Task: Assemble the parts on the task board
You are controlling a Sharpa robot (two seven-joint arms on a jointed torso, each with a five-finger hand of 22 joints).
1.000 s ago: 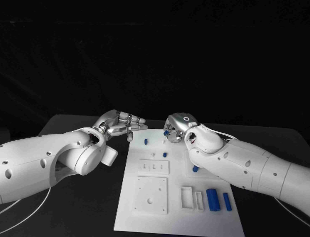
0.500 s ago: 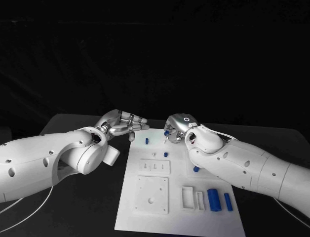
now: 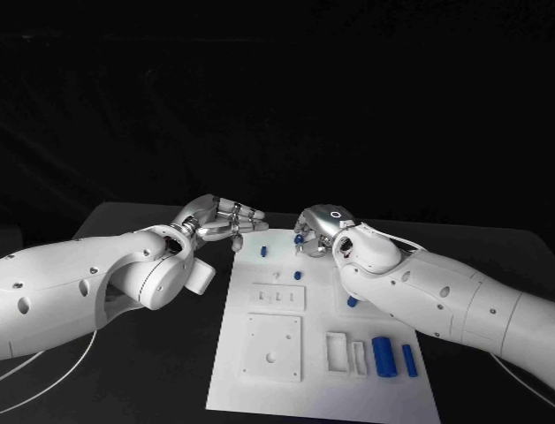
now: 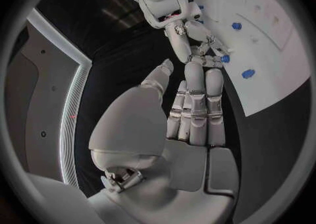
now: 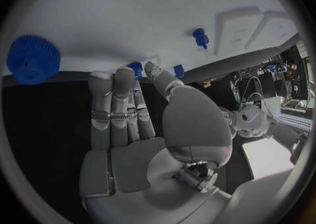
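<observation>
I see both arms reaching to the far end of the task board, the white plate lying mid tabletop. Left hand sits just off the board's far left corner, over the dark tabletop; in the left wrist view its fingers lie straight and side by side, thumb apart, nothing in them, so I read it as open-handed and empty. Right hand is over the board's far edge, fingers pointing down toward a small blue part right at its tips; in the right wrist view its fingers look extended with the thumb apart and a blue part right at the tips. I can't tell whether it's pinching that piece or only touching beside it. Another small blue part stands on the board between the two hands, one more sits beside the right forearm. Near end of the board: a larger blue cylinder and a slimmer blue one lie side by side, just right of a white rectangular block. Two raised white square plates sit along the board's middle. Right wrist view also catches a big knurled blue round part on the board.
</observation>
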